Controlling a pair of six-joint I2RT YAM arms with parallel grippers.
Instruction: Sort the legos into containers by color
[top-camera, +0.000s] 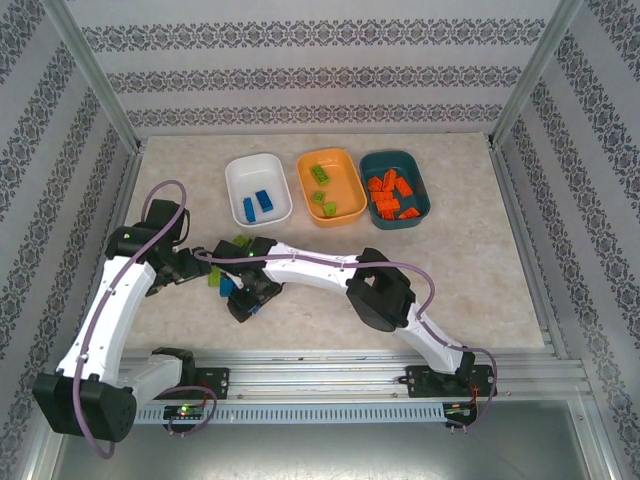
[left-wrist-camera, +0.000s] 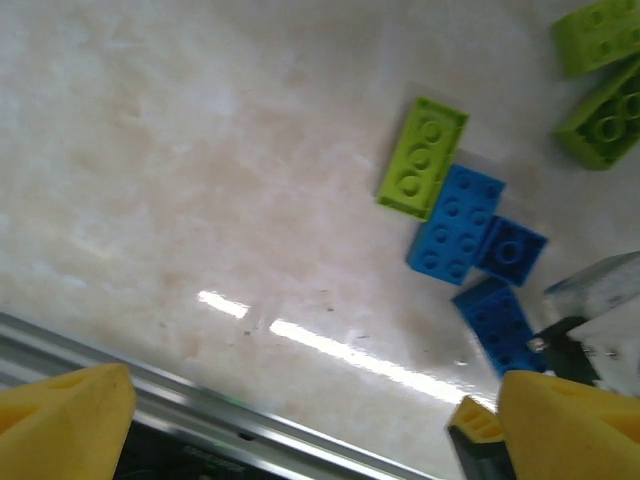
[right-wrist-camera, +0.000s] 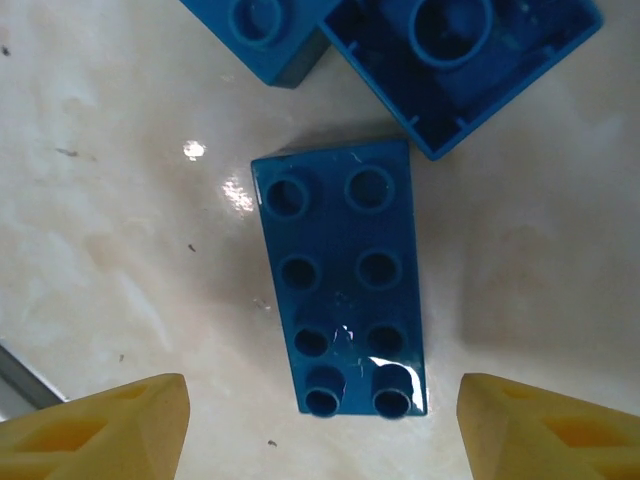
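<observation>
With blue bricks bound for the white dish (top-camera: 250, 175) at the far side of the table (top-camera: 480, 270), the right gripper (right-wrist-camera: 322, 425) would do best to drop straight down and close across the narrow width of its target, clear of the upturned blue brick (right-wrist-camera: 460, 60) just beside the far corner. Its yellow fingers stand wide apart, holding nothing. The blue eight-stud brick (right-wrist-camera: 338, 270) lies flat on the table between them, studs up, slightly askew. The left gripper (left-wrist-camera: 315, 425) hangs nearby, also spread and empty.
</observation>
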